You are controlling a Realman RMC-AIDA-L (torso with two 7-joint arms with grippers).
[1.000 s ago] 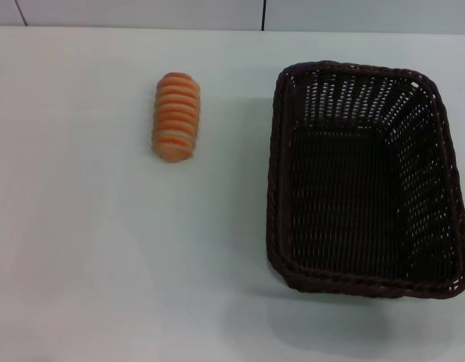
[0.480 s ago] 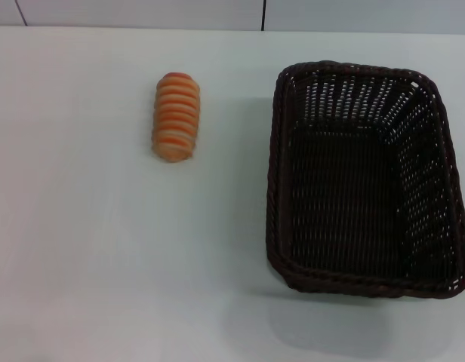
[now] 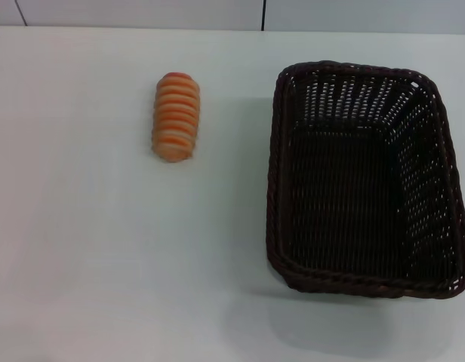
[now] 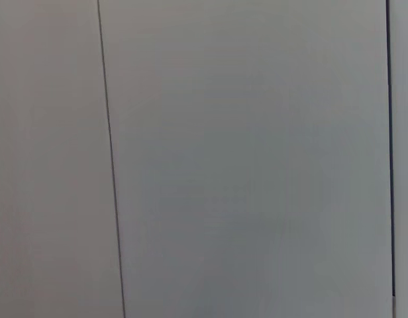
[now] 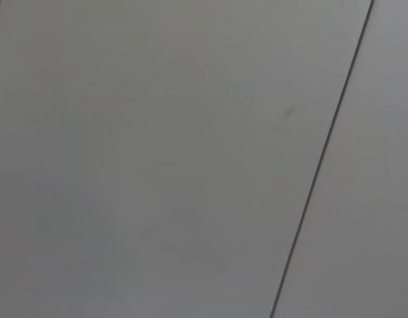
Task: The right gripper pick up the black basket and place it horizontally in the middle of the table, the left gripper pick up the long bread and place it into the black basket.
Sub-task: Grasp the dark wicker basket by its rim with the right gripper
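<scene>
The black basket [image 3: 364,181] stands on the right side of the white table [image 3: 104,264] in the head view, its long side running front to back, and it holds nothing. The long bread [image 3: 176,116] lies to its left, striped side up, lengthwise front to back. Neither gripper shows in any view. Both wrist views show only plain grey panels with thin dark seams.
The table's far edge meets a pale wall with a dark seam [image 3: 263,15] at the top of the head view. Bare table lies between the bread and the basket and along the front.
</scene>
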